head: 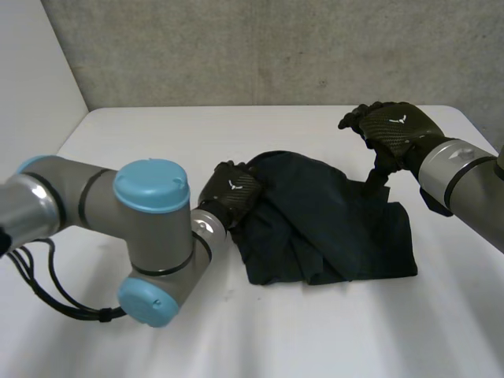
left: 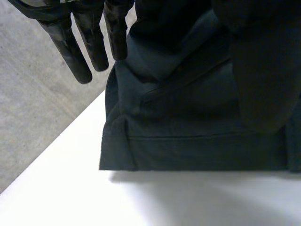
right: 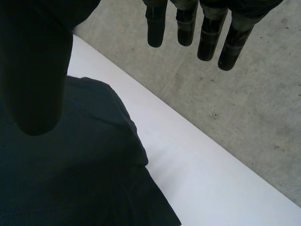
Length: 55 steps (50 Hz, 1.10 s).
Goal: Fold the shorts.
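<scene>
Dark navy fabric shorts (head: 331,228) lay rumpled, partly folded, mid-way across the smooth white table (head: 157,142), which stood against a speckled grey concrete wall (head: 276,47). The left hand (head: 232,193) was moving above their left edge, fingers (left: 70,47) straight and wide of the thumb. The right hand (head: 394,126) hovered above the far right corner, fingers (right: 186,28) straight, holding nothing.

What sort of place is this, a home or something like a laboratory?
Most likely a robotics lab or test bench, not a home. The left arm and right arm reach over a white table before a plain grey wall, and only dark shorts lie on it.
</scene>
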Each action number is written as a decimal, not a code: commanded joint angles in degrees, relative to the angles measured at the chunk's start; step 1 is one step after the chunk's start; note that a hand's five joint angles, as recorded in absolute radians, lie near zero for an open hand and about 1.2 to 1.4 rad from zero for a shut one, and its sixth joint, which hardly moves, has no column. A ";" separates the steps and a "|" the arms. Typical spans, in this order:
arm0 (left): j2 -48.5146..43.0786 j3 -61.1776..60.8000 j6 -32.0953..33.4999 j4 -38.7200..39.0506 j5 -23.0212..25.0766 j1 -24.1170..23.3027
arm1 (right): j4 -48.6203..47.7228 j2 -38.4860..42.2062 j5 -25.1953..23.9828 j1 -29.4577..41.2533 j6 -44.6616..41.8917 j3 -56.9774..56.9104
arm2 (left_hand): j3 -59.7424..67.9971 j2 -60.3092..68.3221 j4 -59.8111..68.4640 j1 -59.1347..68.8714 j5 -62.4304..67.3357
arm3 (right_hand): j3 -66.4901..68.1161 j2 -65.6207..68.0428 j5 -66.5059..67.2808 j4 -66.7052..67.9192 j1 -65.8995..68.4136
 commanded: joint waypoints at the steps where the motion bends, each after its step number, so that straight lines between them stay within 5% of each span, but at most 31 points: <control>1: -3.92 4.72 -0.09 -0.38 -2.89 0.12 | -0.04 1.06 -0.02 0.00 -0.14 -0.11 | 17.89 17.71 17.65 17.16 17.62 | -1.87 -2.33 -4.25 -3.23 -1.49; 2: -4.36 5.16 -0.09 -0.47 -2.88 0.12 | -0.04 1.24 -0.02 0.00 -0.14 -0.11 | 25.60 25.42 25.36 24.87 25.33 | -1.87 -2.33 -4.25 -3.23 -1.49; 4: -5.24 6.13 0.17 -0.47 -3.32 0.12 | -0.04 1.50 0.07 0.09 -0.14 -0.02 | 61.70 61.52 61.46 60.97 61.43 | -1.87 -2.33 -4.25 -3.23 -1.49; 9: -5.16 7.71 0.43 -0.20 -7.44 0.56 | -0.04 1.50 0.07 0.09 -0.14 -0.02 | 61.82 61.64 61.58 61.09 61.55 | -1.87 -2.33 -4.25 -3.23 -1.49; 11: -4.46 8.94 0.70 0.15 -12.53 1.79 | -0.04 1.50 0.07 0.00 -0.14 -0.02 | 61.82 61.64 61.58 61.09 61.55 | -1.87 -2.33 -4.25 -3.23 -1.49; 15: 1.16 11.58 3.06 -0.03 -19.14 8.11 | -0.04 1.41 -0.02 0.09 -0.14 -0.20 | 61.82 61.64 61.58 61.09 61.55 | -1.87 -2.33 -4.25 -3.23 -1.49; 20: 7.14 12.90 5.88 1.46 -17.04 13.83 | -0.04 1.59 -0.02 0.70 -0.14 -0.72 | 61.82 61.64 61.58 61.09 61.55 | -1.87 -2.33 -4.25 -3.23 -1.49; 26: 11.37 13.34 5.44 3.93 -8.08 12.87 | -0.39 2.47 0.24 2.72 -0.14 -0.99 | 61.82 61.64 61.58 61.09 61.55 | -1.87 -2.33 -4.25 -3.23 -1.49; 41: 3.91 12.20 2.90 4.19 -2.45 -5.14 | -0.48 2.29 1.12 2.64 0.56 -1.34 | 61.82 61.64 61.58 61.09 61.55 | -1.87 -2.33 -4.25 -3.23 -1.49; 47: -0.49 11.93 -2.72 4.02 1.68 -12.18 | -0.66 2.12 6.39 0.97 2.32 -2.13 | 61.82 61.64 61.58 61.09 61.55 | -1.87 -2.33 -4.25 -3.23 -1.49; 49: -0.50 11.67 -3.69 4.02 2.21 -13.06 | -1.18 2.12 8.15 0.36 2.85 -2.04 | 51.34 51.16 51.11 50.62 51.08 | -1.87 -2.33 -4.25 -3.23 -1.49; 50: -0.41 11.58 -4.04 4.10 1.78 -13.76 | -1.88 2.12 9.37 -0.26 2.94 -1.96 | 25.76 25.59 25.53 25.04 25.50 | -1.87 -2.33 -4.25 -3.23 -1.49; 51: -0.15 11.58 -4.14 4.10 1.51 -13.94 | -2.24 2.12 9.82 -0.52 2.94 -1.87 | 16.68 16.50 16.45 15.95 16.41 | -1.87 -2.33 -4.25 -3.23 -1.49; 55: 3.19 11.67 -3.70 3.49 -0.51 -12.80 | -2.77 2.12 9.92 -1.14 2.76 -1.87 | 7.53 7.35 7.30 6.80 7.27 | -1.87 -2.33 -4.25 -3.23 -1.49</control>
